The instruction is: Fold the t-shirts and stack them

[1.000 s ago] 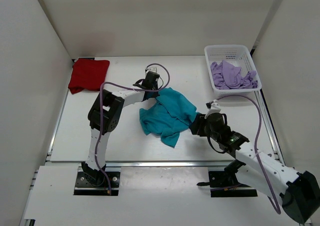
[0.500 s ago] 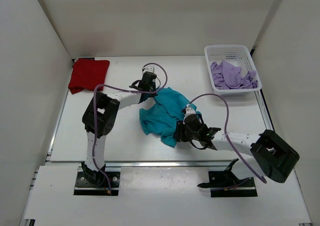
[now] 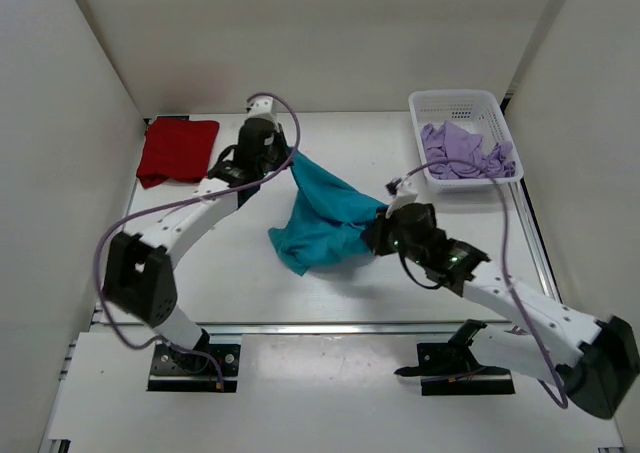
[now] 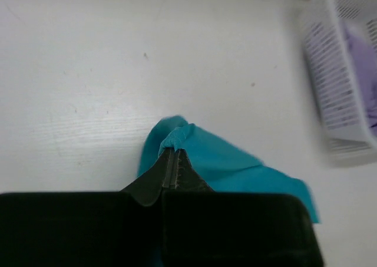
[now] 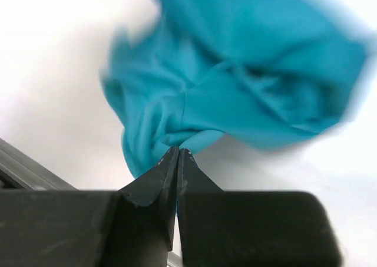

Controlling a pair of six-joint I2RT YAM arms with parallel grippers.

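Since a second ago both arms have swung, pulling the teal-blue soft cloth t-shirt (image 3: 325,223) taut between them. Far left corner: folded deep red cloth t-shirt (image 3: 177,148), well apart. Left gripper (image 4: 172,152) is pressed together, pinching teal's back corner. Bare white table (image 3: 200,263) lies open front-left. Right gripper (image 5: 178,152) is clamped on teal's right edge. Far right: white plastic mesh basket (image 3: 455,98) holds the crumpled pale lavender t-shirt (image 3: 462,151).

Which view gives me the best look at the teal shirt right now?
Top external: the whole teal shirt shows, strung between left hand and right hand, both shut on it. The wrist views show only the pinched corner and nearby folds.
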